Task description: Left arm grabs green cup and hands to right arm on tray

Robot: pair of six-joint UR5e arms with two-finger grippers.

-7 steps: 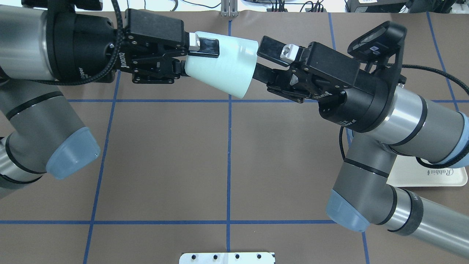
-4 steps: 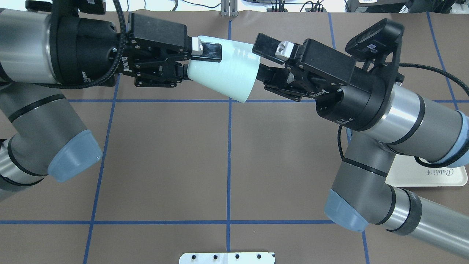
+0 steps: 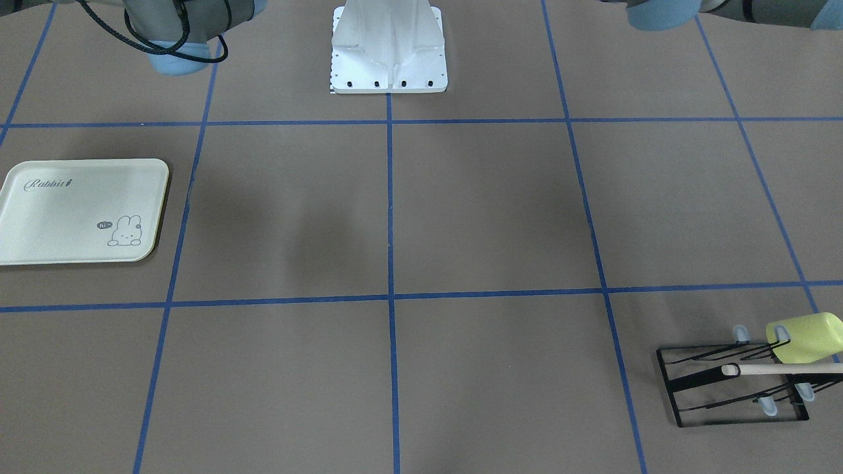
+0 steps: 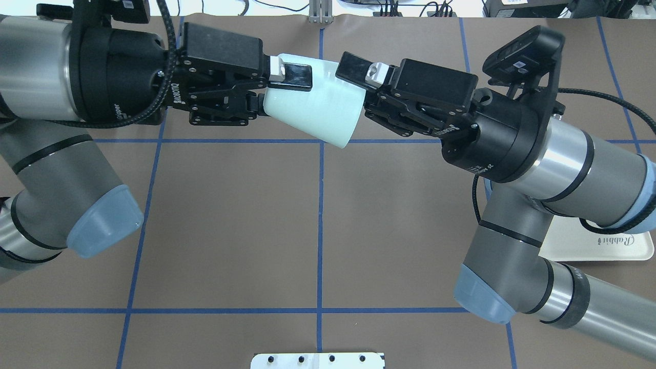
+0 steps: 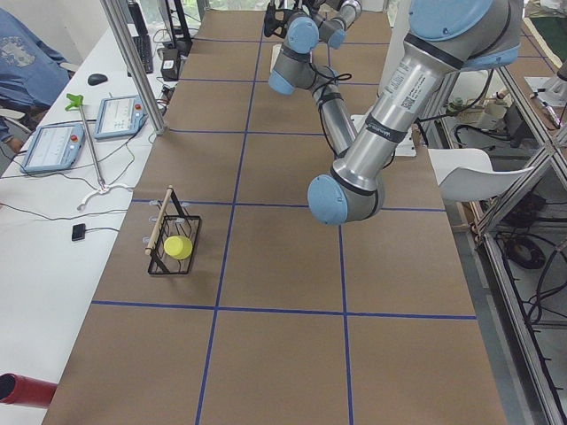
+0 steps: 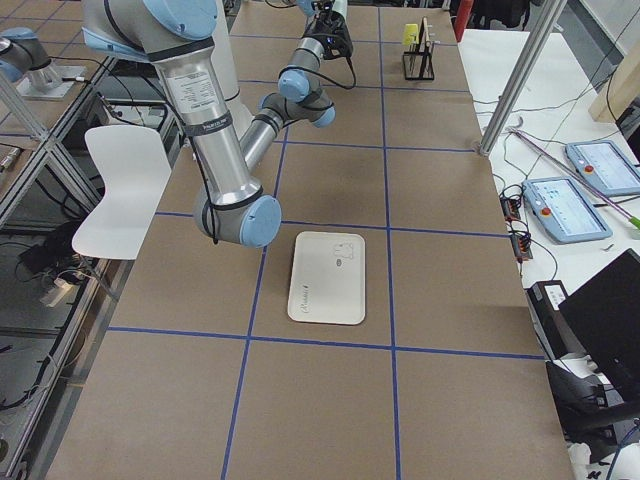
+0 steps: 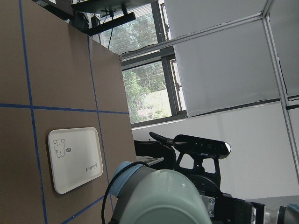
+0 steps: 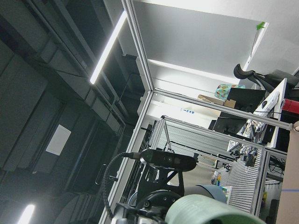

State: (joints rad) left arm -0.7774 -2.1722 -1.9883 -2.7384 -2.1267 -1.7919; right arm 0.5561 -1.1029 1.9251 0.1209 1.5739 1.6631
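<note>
Left hand is pinching the green cup by its narrow bottom end, 1 finger laid along the upper side of the wall and the other tucked underneath. Cup is up in the air over the far middle of the bench, lying on its side and not upright.

The bit that matters: the cup's long axis runs pretty much along the line between the 2 arms, base toward the left arm, wide mouth pointing straight at the right hand and drooping a little toward the robot. So the right hand is basically at the rim already. Its jaws look spread, 1 finger over the outside of the wall just by the rim, the other hidden by the cup, probably inside the mouth. I don't see a bite on it yet.

My read is we're mid hand-over: the right has to squeeze on that rim wall before the left lets go, otherwise the cup just drops. A thin, smooth plastic wall could slip or flex, so I'd go gentle.

Tray sits flat on the robot's right side, partly under the right arm's elbow in the overhead view, nothing on it, well apart from the cup. That's where the right arm takes it next, I'd guess.
</note>
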